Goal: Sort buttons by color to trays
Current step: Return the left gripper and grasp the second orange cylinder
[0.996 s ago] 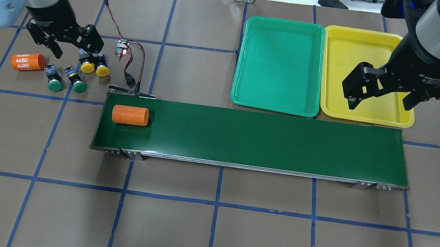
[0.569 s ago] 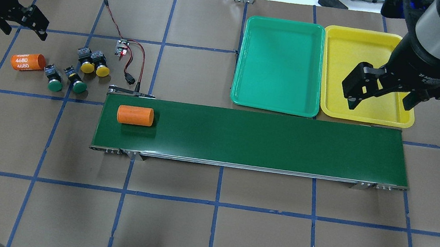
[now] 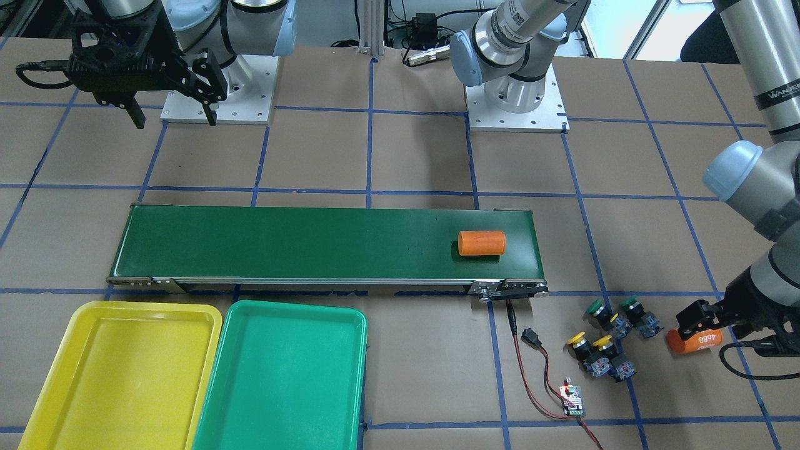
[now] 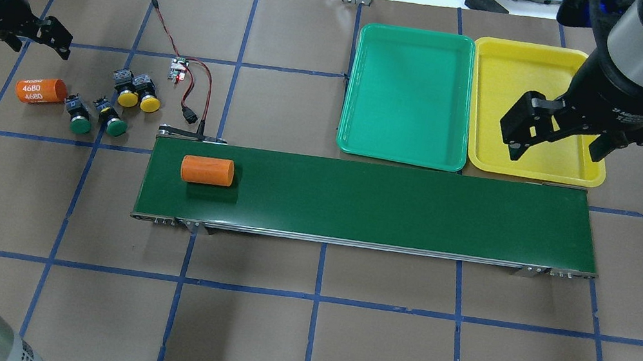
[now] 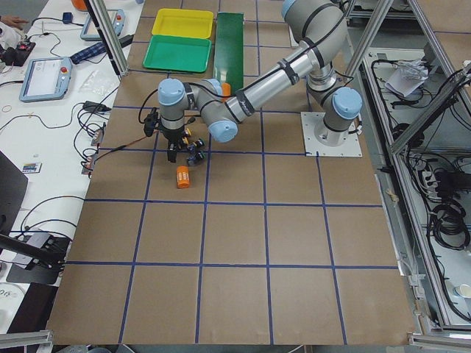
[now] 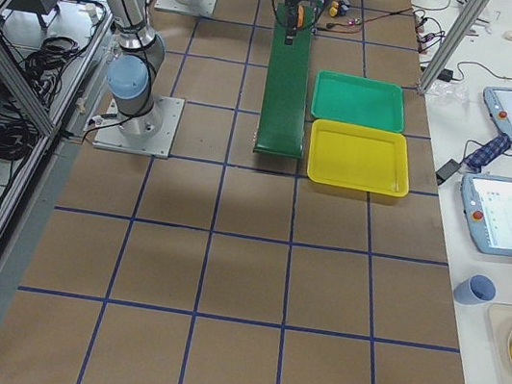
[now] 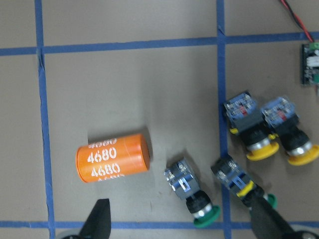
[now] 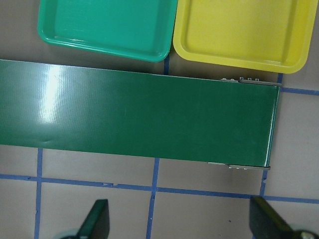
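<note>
Left gripper [image 7: 183, 222]: jaws spread wide, nothing between them, black fingers [image 7: 99, 223] at the lower edge of the wrist view. Next outward, four buttons [image 7: 239, 181] in a loose cluster on brown paper, in the lower right of that view. Two are green-capped [image 7: 192, 193], lying just above the line between the fingers. Two are yellow-capped [image 7: 253, 128], side by side and touching, higher and further right. All lie on their sides, long axes slanting, contact blocks to the upper left, smooth domed caps to the lower right. Orange cylinder [image 7: 113, 158], marked 4680, lies just left of the green pair. Judgement: the left arm is far nearer, and a green button is the handiest pick. Right gripper [image 4: 557, 148]: jaws likewise apart and holding nothing, high above the green belt, well apart from the cluster. Green tray [image 4: 410, 97] adjoins the yellow one; both are shallow glossy plastic with rounded corners, and no button is in either. Long dark-green belt [image 4: 389, 205] carries a second orange cylinder [image 4: 207, 170].
</note>
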You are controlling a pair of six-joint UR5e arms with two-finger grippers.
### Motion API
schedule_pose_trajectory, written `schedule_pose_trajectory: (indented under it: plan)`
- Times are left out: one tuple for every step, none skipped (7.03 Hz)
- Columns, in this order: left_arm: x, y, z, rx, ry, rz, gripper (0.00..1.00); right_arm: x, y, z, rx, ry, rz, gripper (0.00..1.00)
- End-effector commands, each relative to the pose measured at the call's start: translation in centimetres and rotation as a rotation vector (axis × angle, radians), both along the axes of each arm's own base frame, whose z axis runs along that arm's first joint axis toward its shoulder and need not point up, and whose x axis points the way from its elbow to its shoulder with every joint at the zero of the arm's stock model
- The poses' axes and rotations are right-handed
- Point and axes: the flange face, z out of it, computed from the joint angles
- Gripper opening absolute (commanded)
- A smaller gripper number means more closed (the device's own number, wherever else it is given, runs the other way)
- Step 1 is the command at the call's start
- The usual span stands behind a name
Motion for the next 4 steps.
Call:
schedule_pose_trajectory:
  plan:
    - [0.6,-0.6,-2.6,0.01,0.005,0.004,1.0,-0.1,0.0,-0.2,0.008,0.005,0.001,1.0]
    - [0.9,-1.0,-3.5,-0.009,-0.004,0.006,1.0,-0.1,0.0,-0.2,0.008,0.005,0.001,1.0]
    - [1.2,-1.1,-4.1,-0.003,-0.003,0.007,1.0,-0.1,-0.1,-0.2,0.01,0.005,0.001,1.0]
    - [2.9,-0.6,-4.6,0.001,0.002,0.031,1.0,0.0,0.0,-0.2,0.008,0.003,0.0,1.0]
